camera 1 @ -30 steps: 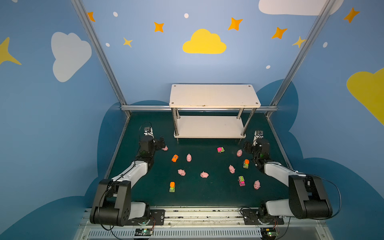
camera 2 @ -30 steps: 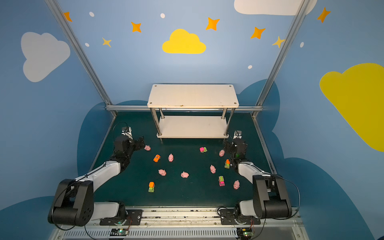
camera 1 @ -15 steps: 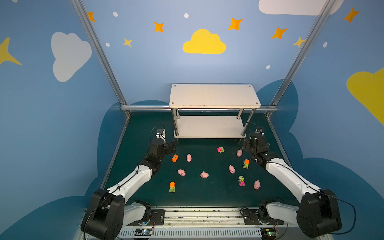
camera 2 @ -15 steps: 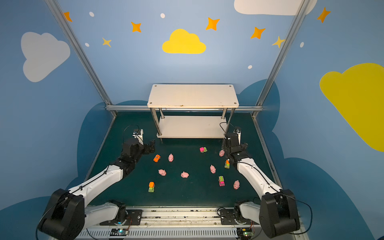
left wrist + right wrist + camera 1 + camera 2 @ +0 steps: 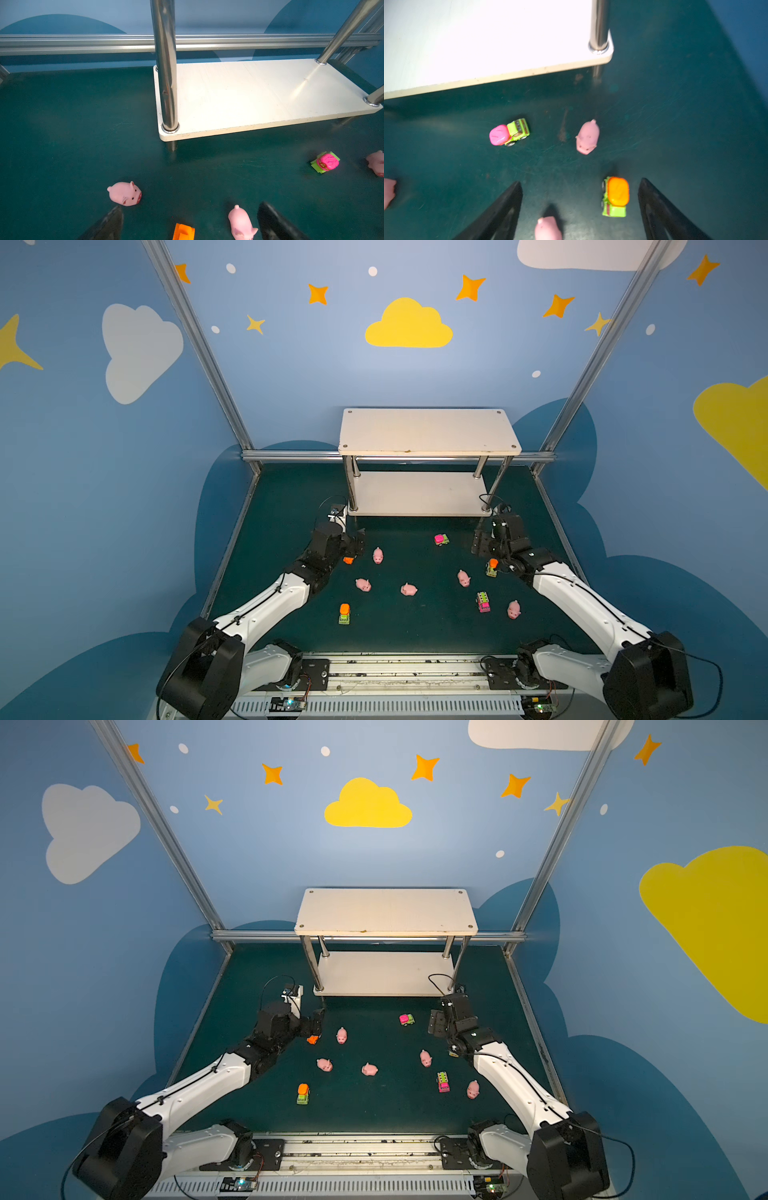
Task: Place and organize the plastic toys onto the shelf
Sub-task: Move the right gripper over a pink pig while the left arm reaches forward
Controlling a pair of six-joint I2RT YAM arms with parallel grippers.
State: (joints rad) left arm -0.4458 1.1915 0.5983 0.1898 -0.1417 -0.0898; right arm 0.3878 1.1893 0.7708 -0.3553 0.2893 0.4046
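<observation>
**Tech 1:** Build of shelf point(image 5: 428, 431)?

**Tech 2:** Two flat cream-white rectangular boards, corners rounded, joined by four polished round metal posts point(image 5: 166, 83). Positioned far centre on matte dark green mat point(image 5: 415, 630), lightly scuffed.

**Tech 1:** Toy types and location?

**Tech 2:** Smooth, rounded pink pigs point(image 5: 363, 584) with darker snouts. Small boxy lime-green vehicles point(image 5: 344, 613) capped in glossy orange or magenta. Scattered on mat, on near side of shelf.

**Tech 1:** Condition of left pincer point(image 5: 189, 209)?

**Tech 2:** Spread wide, gripping nothing, set low just near of near-left post. Black tapered fingers point(image 5: 106, 228). Framed between them in wrist view: plain orange vehicle point(image 5: 184, 231) and right-side pig point(image 5: 241, 224), just beside right finger. Left-side pig point(image 5: 124, 193) just beyond left fingertip. Contact with any toy: cannot tell.

**Tech 1:** Condition of right pincer point(image 5: 579, 182)?

**Tech 2:** Parted likewise, nothing held, beside near-right post. Between fingers: orange-topped vehicle point(image 5: 615, 196), close to right finger, and near pig point(image 5: 548, 228), partly cut off by frame edge. Beyond fingertips, toward shelf: far pig point(image 5: 587, 137) and, further left, magenta-topped vehicle point(image 5: 508, 134).
</observation>
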